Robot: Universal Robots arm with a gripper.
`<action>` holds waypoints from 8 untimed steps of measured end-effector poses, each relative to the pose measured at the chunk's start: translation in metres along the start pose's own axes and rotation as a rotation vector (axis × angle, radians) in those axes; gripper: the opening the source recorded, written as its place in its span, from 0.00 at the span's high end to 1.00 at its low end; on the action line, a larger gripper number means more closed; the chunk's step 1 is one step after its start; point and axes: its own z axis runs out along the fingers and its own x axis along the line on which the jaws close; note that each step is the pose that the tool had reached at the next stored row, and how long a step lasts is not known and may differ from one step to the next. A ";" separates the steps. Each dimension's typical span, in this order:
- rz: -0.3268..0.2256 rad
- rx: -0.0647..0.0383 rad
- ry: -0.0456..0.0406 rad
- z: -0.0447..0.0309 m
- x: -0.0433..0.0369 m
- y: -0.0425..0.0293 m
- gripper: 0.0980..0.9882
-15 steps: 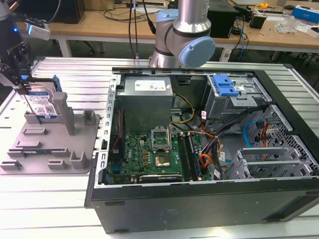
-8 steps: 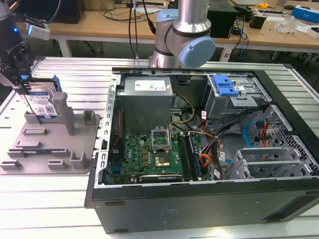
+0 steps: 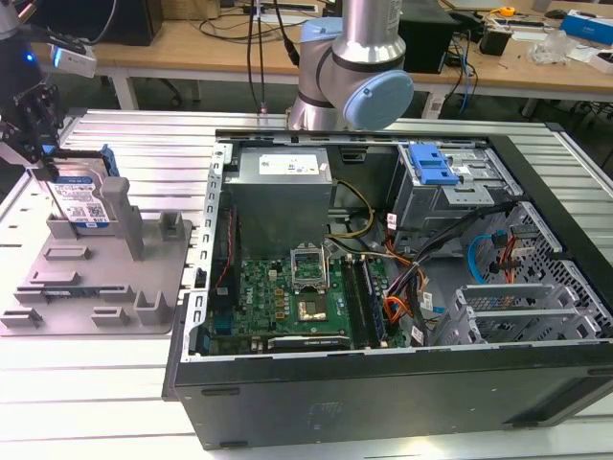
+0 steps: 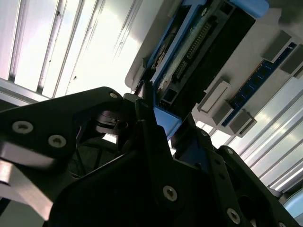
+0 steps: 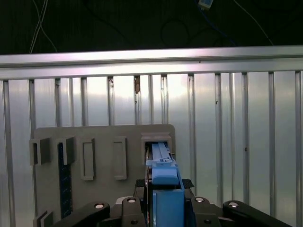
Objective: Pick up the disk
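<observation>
here, end effector [image 5: 164, 187] clamps disk [image 3: 80, 197], label [image 3: 86, 211] in exterior view

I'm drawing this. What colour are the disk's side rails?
Blue; the disk shows them best in the first wrist view.

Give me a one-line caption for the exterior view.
Gripper clamped on the upright disk in the grey tray, beside the open computer case.

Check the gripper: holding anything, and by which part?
The gripper is shut on the disk, pinching its upper blue-railed edge; the disk stands upright in the grey tray.
</observation>
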 end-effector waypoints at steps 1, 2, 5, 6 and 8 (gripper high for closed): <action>0.000 0.000 0.0000 0.0000 0.0000 0.0000 0.68; 0.000 0.000 0.0000 0.0000 0.0000 0.0000 0.70; 0.000 0.000 0.0000 0.0000 0.0000 0.0000 0.70; 0.000 0.000 0.0000 0.0000 0.0000 0.0000 0.70; 0.000 0.000 0.0000 0.0000 0.0000 0.0000 0.70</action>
